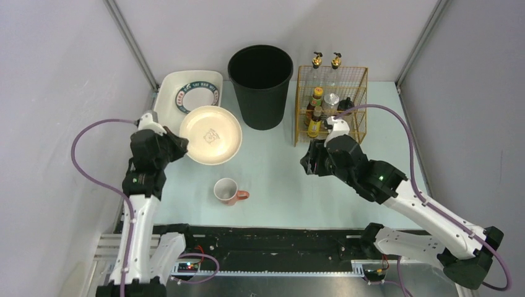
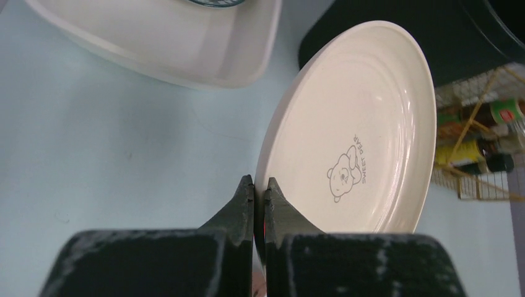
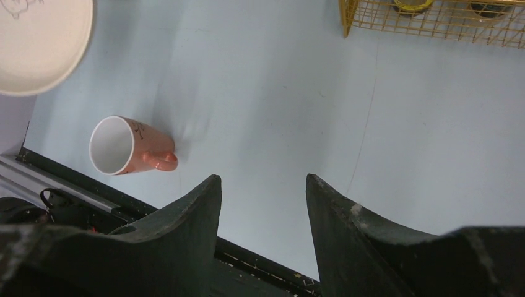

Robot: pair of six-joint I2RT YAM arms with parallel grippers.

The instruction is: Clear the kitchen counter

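Pinched tight on the rim of the cream plate (image 2: 353, 124), my left gripper (image 2: 259, 184) holds it tilted over the kitchen counter (image 1: 278, 167), just beside the white tray (image 1: 162, 100). My right gripper (image 3: 263, 185) hangs with jaws apart, empty, over bare counter. The pink mug (image 1: 229, 190) stands upright near the front edge, not yet cleared. I'd call this partway.
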